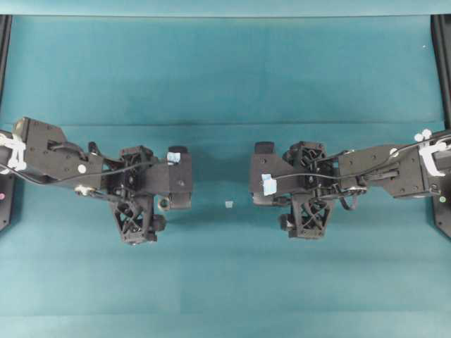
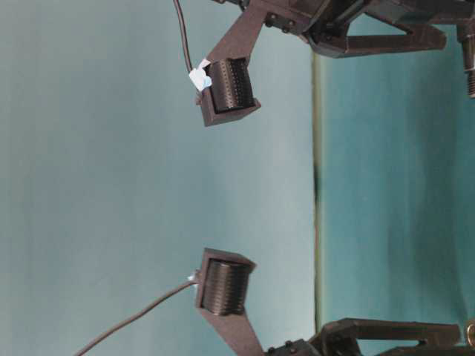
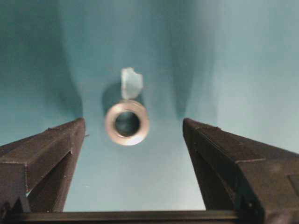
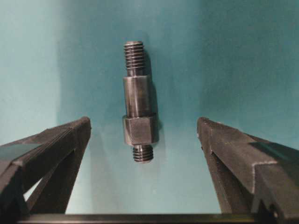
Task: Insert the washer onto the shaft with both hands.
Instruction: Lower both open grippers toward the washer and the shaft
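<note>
Teal mat (image 3: 233, 56), washer (image 3: 126, 122) between open left hand (image 3: 133, 128) jaws

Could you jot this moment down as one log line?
left gripper open over washer | right gripper open over shaft | nothing held

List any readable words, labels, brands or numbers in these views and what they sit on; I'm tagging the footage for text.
None can be read.
The pale tape tag on the right pincer: blank.
The pale scrap beside the washer: blank, blurred.
The shaft: no marking visible.
The left pincer: no lettering visible.
</note>
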`<state>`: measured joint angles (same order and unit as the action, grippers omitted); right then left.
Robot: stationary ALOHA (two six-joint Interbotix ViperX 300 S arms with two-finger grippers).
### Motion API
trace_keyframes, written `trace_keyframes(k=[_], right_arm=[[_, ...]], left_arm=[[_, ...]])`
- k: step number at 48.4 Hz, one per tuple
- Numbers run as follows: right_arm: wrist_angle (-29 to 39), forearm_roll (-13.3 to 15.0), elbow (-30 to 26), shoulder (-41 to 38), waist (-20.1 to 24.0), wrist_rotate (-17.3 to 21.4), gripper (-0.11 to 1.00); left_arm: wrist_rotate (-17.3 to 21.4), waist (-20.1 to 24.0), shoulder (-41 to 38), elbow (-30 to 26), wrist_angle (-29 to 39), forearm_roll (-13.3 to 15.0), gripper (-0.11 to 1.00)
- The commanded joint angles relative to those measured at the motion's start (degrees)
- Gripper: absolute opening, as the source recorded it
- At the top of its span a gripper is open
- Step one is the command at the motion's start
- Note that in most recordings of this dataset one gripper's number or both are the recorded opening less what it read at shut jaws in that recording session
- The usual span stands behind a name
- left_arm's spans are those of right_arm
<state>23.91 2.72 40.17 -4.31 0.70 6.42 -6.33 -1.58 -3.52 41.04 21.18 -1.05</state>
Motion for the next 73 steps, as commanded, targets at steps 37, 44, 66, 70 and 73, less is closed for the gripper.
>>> trace_keyframes(k=[37,44,66,70,73], right_arm=[[-0.2,0.1,-0.5,0.0,0.2,-0.3,0.86],[-0.2,0.1,-0.5,0.0,0.2,-0.3,0.86],[-0.3,0.1,-0.4,0.0,0.2,-0.3,0.86],[-0.4,0.1,-0.4,0.0,0.2,-0.3,0.86],[-0.4,0.1,-0.4,0.0,0.2,-0.3,0.86]], left_arm=[[-0.1,-0.3,-0.3,-0.1,-1.6,-0.2,0.91],[-0.1,-0.1,-0.3,-0.1,-1.6,-0.2,0.91],[0.1,1.8,0.1,0.4,-1.7,-0.3,0.91],[0.1,1.8,0.1,0.4,-2.2,-0.3,0.91],[0.1,1.8,0.1,0.4,-2.7,-0.2,0.91]])
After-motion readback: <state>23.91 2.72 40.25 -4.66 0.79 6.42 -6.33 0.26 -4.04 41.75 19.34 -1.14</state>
